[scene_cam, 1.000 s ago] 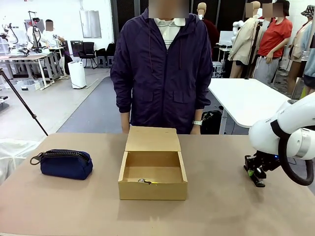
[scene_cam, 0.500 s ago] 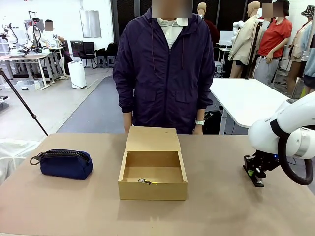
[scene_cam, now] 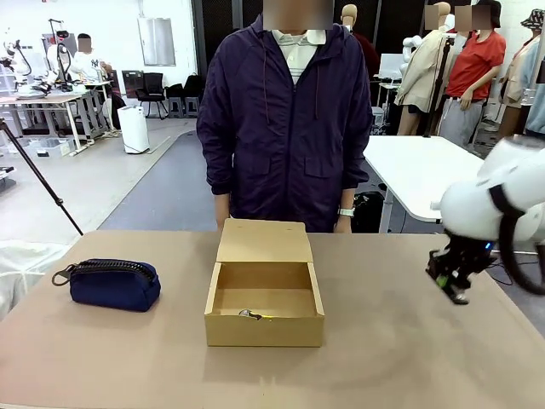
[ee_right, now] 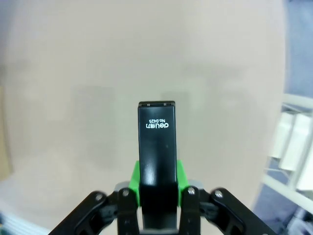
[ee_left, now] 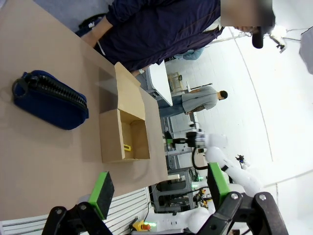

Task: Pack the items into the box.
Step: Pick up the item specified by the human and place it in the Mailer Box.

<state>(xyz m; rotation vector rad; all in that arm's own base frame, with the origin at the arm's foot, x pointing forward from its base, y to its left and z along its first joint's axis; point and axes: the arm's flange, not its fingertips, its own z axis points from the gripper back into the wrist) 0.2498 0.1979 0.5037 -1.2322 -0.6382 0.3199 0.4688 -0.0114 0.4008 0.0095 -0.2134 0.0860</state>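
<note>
In the front view, a person [scene_cam: 285,119] in a dark purple jacket is standing at the far side of the table [scene_cam: 383,358]. The cardboard box [scene_cam: 264,328] is sitting at the middle of the table, its flap lid [scene_cam: 262,241] lying open toward the person. The yellow-and-black utility knife [scene_cam: 254,315] is lying inside the box, against the near wall. A navy zip pouch [scene_cam: 113,284] is resting well to the left of the box. At the right edge, the right gripper [scene_cam: 444,282] is hanging above the table, well apart from the box, with the black stapler [scene_cam: 457,295] sticking out below it

In the left wrist view, the left gripper [ee_left: 159,188] is hovering over the table with its 2 green pads spread wide and nothing between them; the pouch and the box are lying beyond it

In the right wrist view, the right gripper is clamping the stapler between its 2 green pads, and the stapler is pointing away over bare tabletop, white print showing near its far end
</note>
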